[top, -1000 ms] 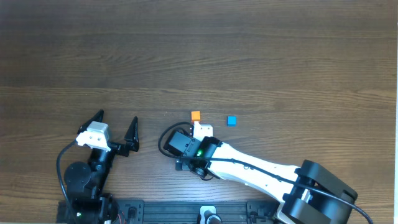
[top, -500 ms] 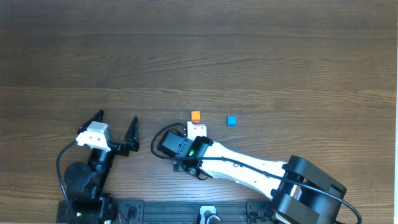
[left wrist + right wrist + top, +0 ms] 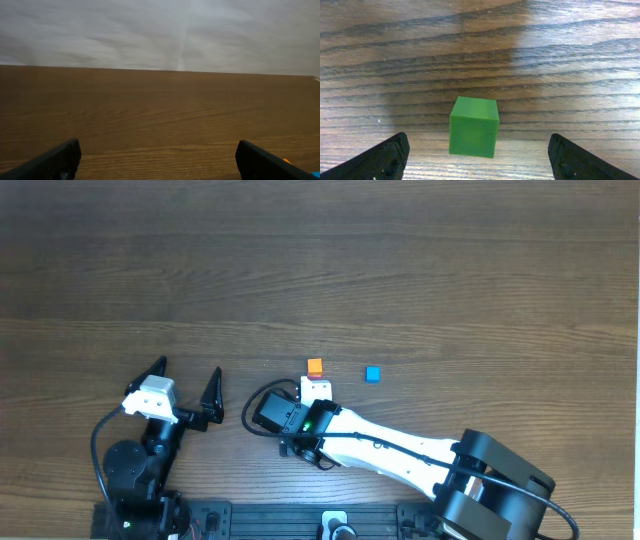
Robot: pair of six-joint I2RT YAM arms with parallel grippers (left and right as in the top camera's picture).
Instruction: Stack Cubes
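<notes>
A green cube (image 3: 473,127) rests on the wood table, seen in the right wrist view between the open fingers of my right gripper (image 3: 478,144), which hangs over it without touching it. From above, my right gripper (image 3: 316,388) sits just below the orange cube (image 3: 315,366) and hides the green one. A blue cube (image 3: 372,373) lies to the right of the orange one, a short gap apart. My left gripper (image 3: 188,372) stands open and empty at the front left, far from the cubes; in its own wrist view my left gripper (image 3: 157,150) faces bare table.
The wooden table (image 3: 320,270) stretches wide beyond the cubes. The right arm's white link (image 3: 400,450) lies across the front right of the table. A black rail (image 3: 330,520) runs along the front edge.
The right gripper has shifted slightly left, toward the spot just below the orange cube, then held still. The left arm and the orange and blue cubes have not moved.
</notes>
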